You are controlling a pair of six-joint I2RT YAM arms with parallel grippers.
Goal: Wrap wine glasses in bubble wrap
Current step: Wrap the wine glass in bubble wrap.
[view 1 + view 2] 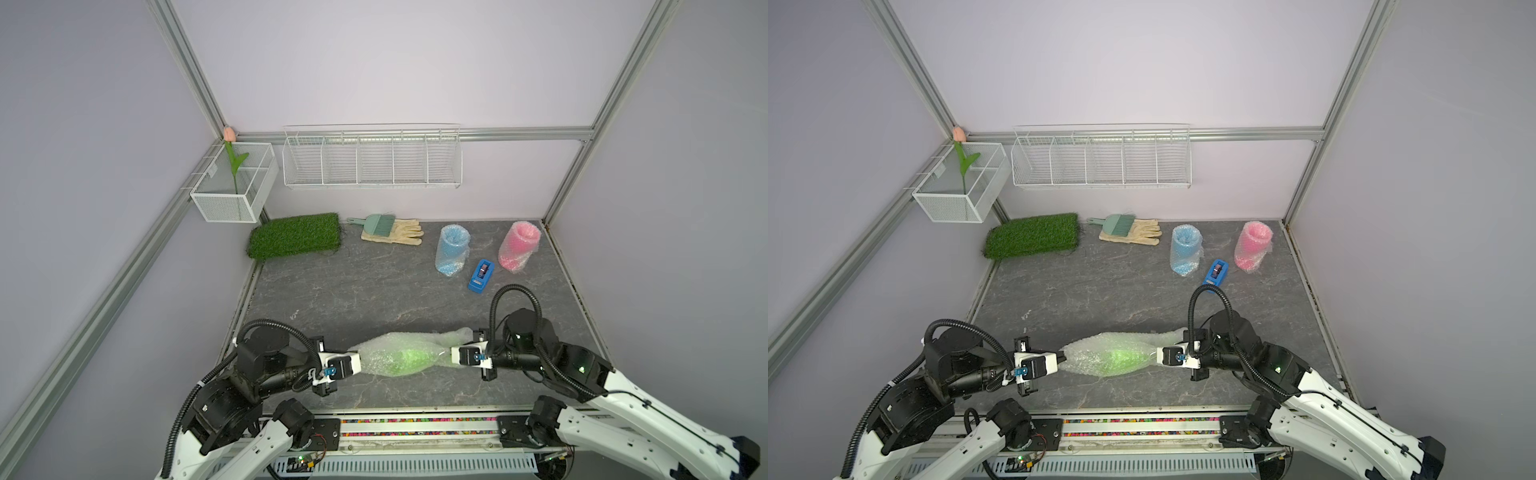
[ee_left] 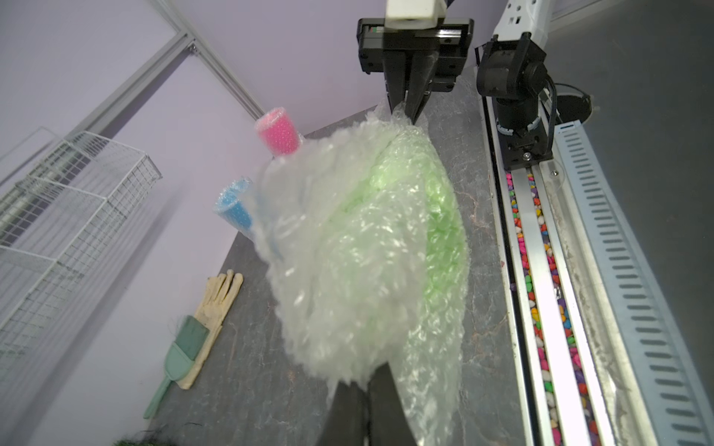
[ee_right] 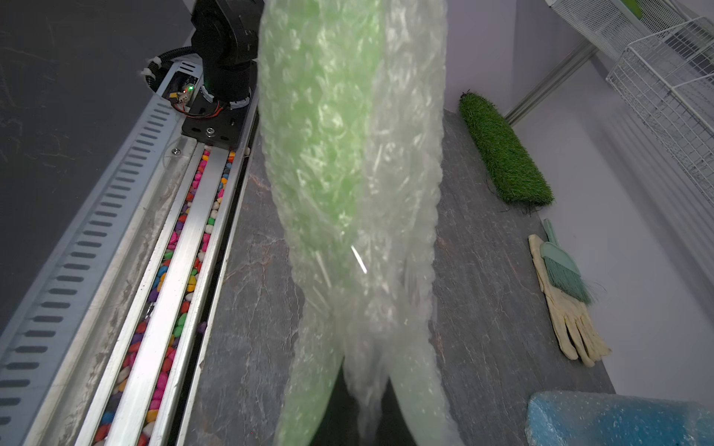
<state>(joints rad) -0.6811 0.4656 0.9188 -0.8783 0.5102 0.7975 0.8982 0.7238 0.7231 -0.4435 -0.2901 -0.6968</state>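
Above the near edge of the dark stone table [image 1: 332, 291], the left gripper [image 1: 1061, 357] has its fingers pinched together on one bunched end of the bubble wrap [image 1: 386, 353]. The sheet is rolled around the lime green goblet [image 1: 409, 358], which lies on its side and shows as a green glow through the plastic. The bundle stretches sideways between the two arms, and it hangs well clear of the table. At its other end the right gripper [image 2: 405, 110] is closed tight on the twisted tail of wrap. Along the back, a green turf mat [image 1: 296, 235] lies in the left corner, and next to it a small brush [image 1: 376, 224] rests on a pale glove [image 1: 399, 232]. Then come the sky blue goblet [image 1: 452, 249], standing in its own bubble sleeve, a blue tape dispenser [image 1: 481, 276] just in front, and the hot pink goblet [image 1: 518, 245], also wrapped and upright, near the right wall.
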